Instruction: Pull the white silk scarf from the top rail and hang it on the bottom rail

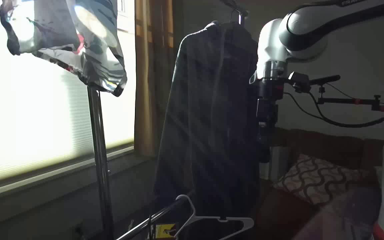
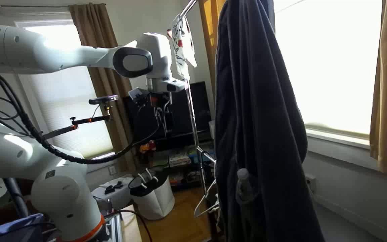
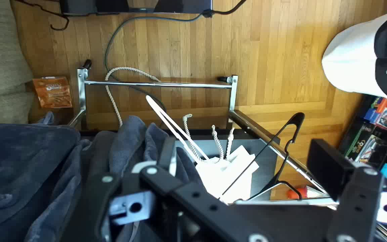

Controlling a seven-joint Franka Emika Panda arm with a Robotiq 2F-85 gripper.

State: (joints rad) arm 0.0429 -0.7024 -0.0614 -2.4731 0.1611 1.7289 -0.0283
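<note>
While the claw [image 3: 247, 162] is pointing down at the wooden floor [image 3: 281, 50], the white scarf [image 2: 182, 47] is hanging higher up, from the top rail [image 2: 188, 8] by the upright pole [image 2: 192, 117]. The coming move is turning, I judge, on that gap: the scarf is lying upward from the claw and off along the rail, away from the coat [image 1: 208, 113] that is hanging just beside the claw. In an exterior view the scarf [image 1: 58, 30] and claw are showing well apart; whether claw and coat are touching, I cannot tell. The scarf's long axis is running downward, so the claw is probably needing to climb and pinch it from the side. Its fingers [image 3: 328, 166] are standing wide apart and gripping nothing.

Light is glowing through the scarf, which is looking thin and silky, white with dark leafy marks and spots of red, its lower edge slanting. The coat is falling in thick, plush, dark folds. Lower down, the round, shiny bottom rail [image 1: 148, 220] is bearing a smooth white hanger [image 1: 208, 218], whose hook is seemingly curling over the metal. Beneath the claw, a thin black hanger [image 3: 270, 185] is slanting across the wrist view.
</note>
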